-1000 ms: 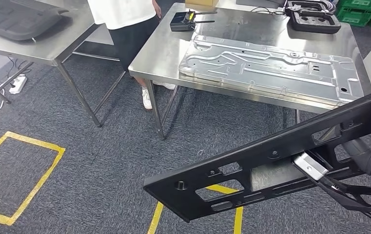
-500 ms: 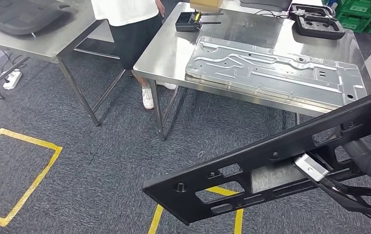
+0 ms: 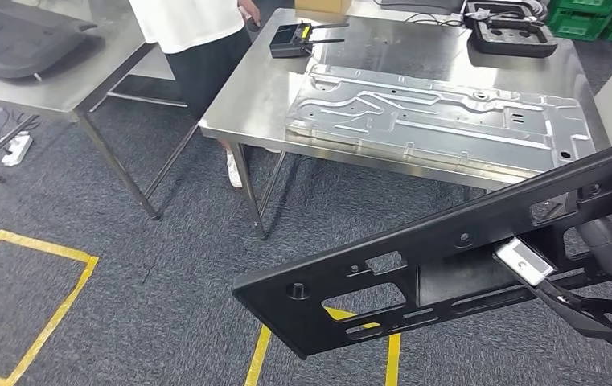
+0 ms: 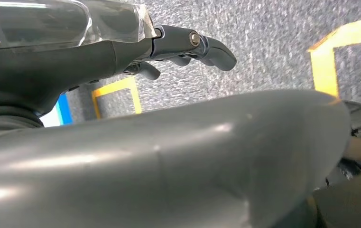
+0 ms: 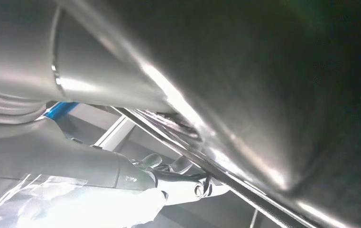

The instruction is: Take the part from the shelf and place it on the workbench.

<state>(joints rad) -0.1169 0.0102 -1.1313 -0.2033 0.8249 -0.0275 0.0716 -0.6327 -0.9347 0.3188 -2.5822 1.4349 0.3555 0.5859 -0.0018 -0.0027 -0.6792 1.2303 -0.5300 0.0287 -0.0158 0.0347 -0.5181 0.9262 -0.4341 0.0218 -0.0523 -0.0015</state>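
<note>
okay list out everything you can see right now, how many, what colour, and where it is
Black frame part: one, black, carried low in front of the robot, above the carpet.
Metal panel: one, silver, flat on the near steel table.
Steel tables: two, silver, ahead and to the left.
Black tray: one, on the near table's far right corner.
Black device with antennas: one, far left of the near table.
Dark moulded panel: one, on the left table.
Green crates: several, far right.
Yellow floor tape: lines on grey carpet.
Power strip: one, white, floor left.
Person: one, white top, between the tables.
Left hand: grey, holds nothing, above carpet.
Right hand: grey, against the part.
</note>
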